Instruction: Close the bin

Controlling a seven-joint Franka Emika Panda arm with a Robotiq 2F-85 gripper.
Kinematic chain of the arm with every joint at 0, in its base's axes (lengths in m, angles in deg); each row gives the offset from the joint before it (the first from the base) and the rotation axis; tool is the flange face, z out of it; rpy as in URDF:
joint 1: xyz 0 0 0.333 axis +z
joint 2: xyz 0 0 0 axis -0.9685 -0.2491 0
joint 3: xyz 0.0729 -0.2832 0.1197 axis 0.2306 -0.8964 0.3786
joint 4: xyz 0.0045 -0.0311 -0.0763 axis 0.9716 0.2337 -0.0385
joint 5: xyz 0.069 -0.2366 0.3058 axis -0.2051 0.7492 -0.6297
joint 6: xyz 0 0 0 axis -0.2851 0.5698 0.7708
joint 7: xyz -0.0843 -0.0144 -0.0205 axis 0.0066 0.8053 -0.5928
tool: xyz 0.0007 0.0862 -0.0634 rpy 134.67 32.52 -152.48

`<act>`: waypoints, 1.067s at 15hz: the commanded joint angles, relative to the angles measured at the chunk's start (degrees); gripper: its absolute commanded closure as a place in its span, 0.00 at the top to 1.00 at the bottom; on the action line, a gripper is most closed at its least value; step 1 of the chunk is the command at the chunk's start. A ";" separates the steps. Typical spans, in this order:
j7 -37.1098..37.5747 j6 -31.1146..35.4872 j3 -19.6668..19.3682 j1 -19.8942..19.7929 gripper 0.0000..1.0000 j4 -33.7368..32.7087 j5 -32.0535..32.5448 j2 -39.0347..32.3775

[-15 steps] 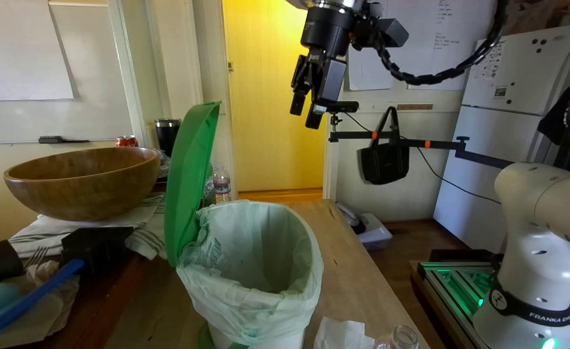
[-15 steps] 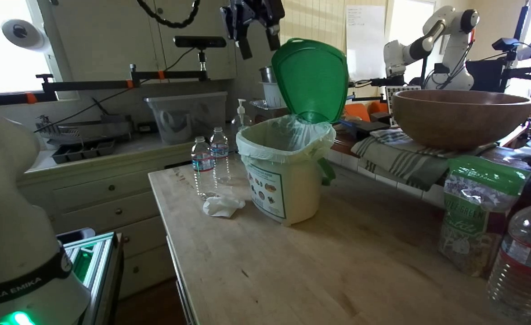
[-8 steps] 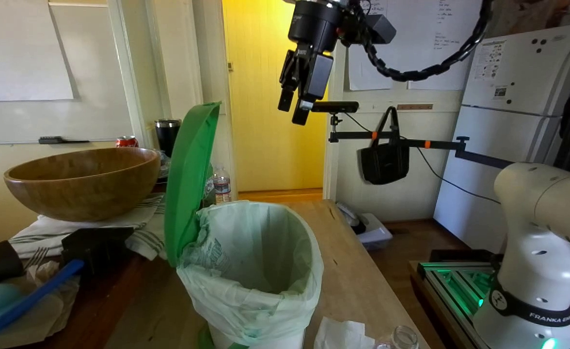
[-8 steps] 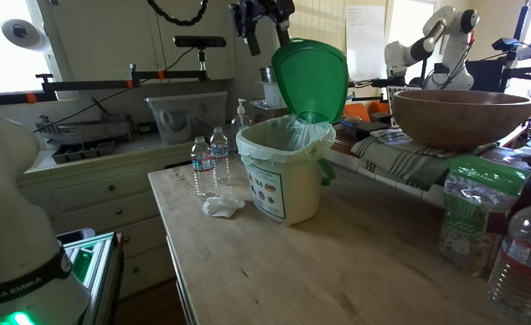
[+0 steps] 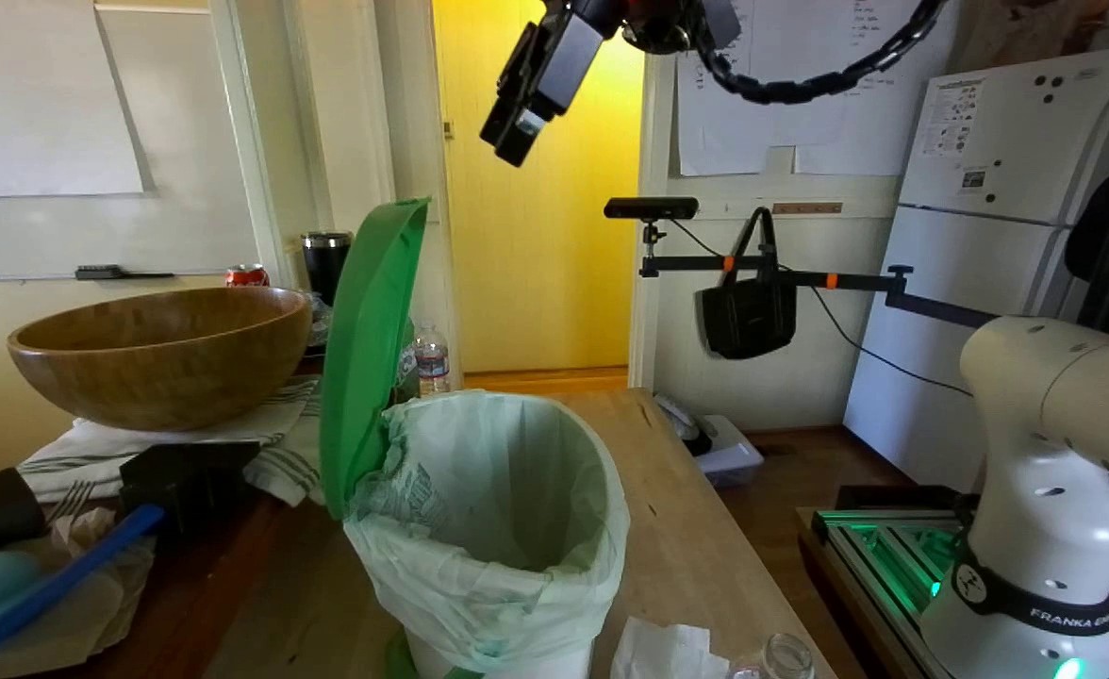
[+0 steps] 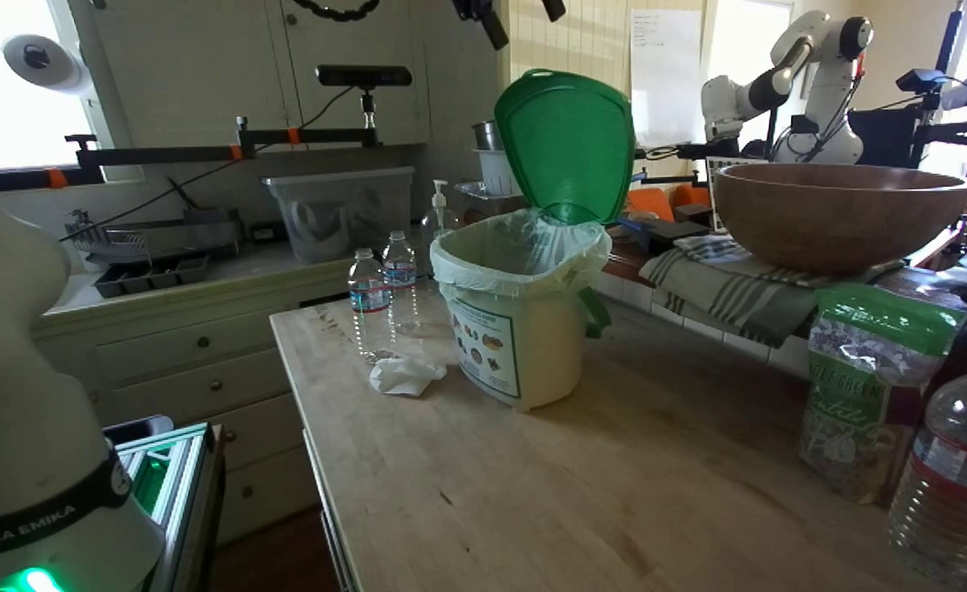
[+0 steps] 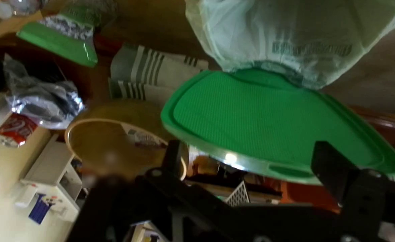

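Note:
The bin point(image 6: 545, 349) stands upright on the wooden table, lined with a pale green bag; its bag also shows in an exterior view point(image 5: 507, 604) and in the wrist view point(image 7: 284, 30). Its green lid point(image 6: 566, 144) stands up, swung open at the hinge, also in an exterior view point(image 5: 366, 358) and the wrist view point(image 7: 268, 114). My gripper point(image 7: 248, 148) is open with nothing between its fingers. It hangs above the bin, higher than the lid's top edge, in both exterior views point(image 5: 507, 141) point(image 6: 525, 20). Its upper part is cut off there.
A wooden bowl point(image 6: 845, 218) on a striped towel point(image 6: 738, 284) stands behind the lid. Water bottles point(image 6: 370, 300) and a crumpled napkin point(image 6: 405, 376) are beside the bin. A snack bag point(image 6: 870, 403) and another bottle point(image 6: 952, 477) stand at the table's side. A camera point(image 5: 651, 207) sits on a bar.
My gripper has moved up and toward the lid's side, and has tilted so its fingers point more toward the lid. The bin and its open lid have not moved.

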 commanded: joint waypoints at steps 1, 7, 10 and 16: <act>-1.81 5.71 -1.23 2.00 1.00 -3.69 -3.59 -3.31; -1.71 6.47 -1.46 2.77 1.00 -7.71 -9.27 -8.96; -2.05 6.88 -1.17 2.60 1.00 -9.38 -11.64 -11.43; -1.97 5.83 -0.74 1.75 1.00 -10.69 -13.07 -13.97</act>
